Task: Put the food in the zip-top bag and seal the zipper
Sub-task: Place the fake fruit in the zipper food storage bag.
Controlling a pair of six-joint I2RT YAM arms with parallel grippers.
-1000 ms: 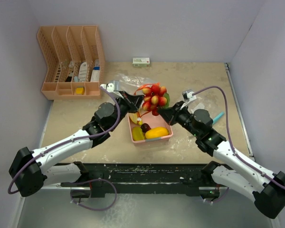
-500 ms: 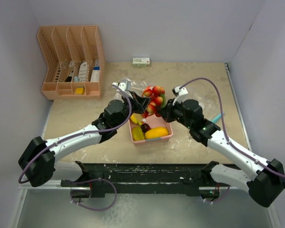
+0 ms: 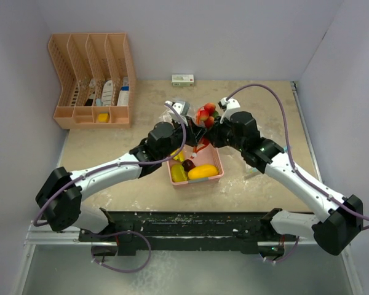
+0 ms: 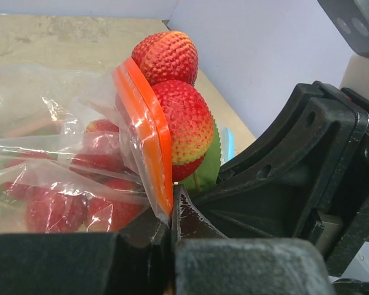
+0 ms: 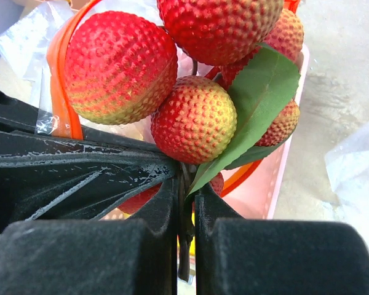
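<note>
**Top view, nearest the arm bases:** a pink plastic basket (image 3: pixel 219 165) stands on the tan table (image 3: pixel 111 153). It holds a yellow-orange toy mango (image 3: pixel 203 172) and a yellow toy banana (image 3: pixel 178 174), and its position matches that of a second ago.

Beyond it, the left gripper (image 3: pixel 192 121) and right gripper (image 3: pixel 212 126) meet tip to tip. The left one has travelled to the right since the earlier frames, and the right one slightly away from the bases. The bunch of red toy lychees (image 3: pixel 205 114) between them lies farther from the bases than before.

**Left wrist view** (detail hidden from above): the left fingers (image 4: pixel 74 261) are pressed fully together on the orange zipper strip (image 4: pixel 149 135) of the clear zip-top bag (image 4: pixel 55 153). Several lychees lie behind the film and two stand above the strip. The black body of the right gripper fills the right side of this view.

**Right wrist view:** the right fingers (image 5: pixel 80 258) are closed to a slit. They pinch the bunch's thin dark stem beside a green leaf (image 5: pixel 258 92), and the basket shows behind the fruit.

**Farthest:** a peach slotted organiser (image 3: pixel 61 67) stands at the far left. A small white box (image 3: pixel 182 79) lies against the back wall.
</note>
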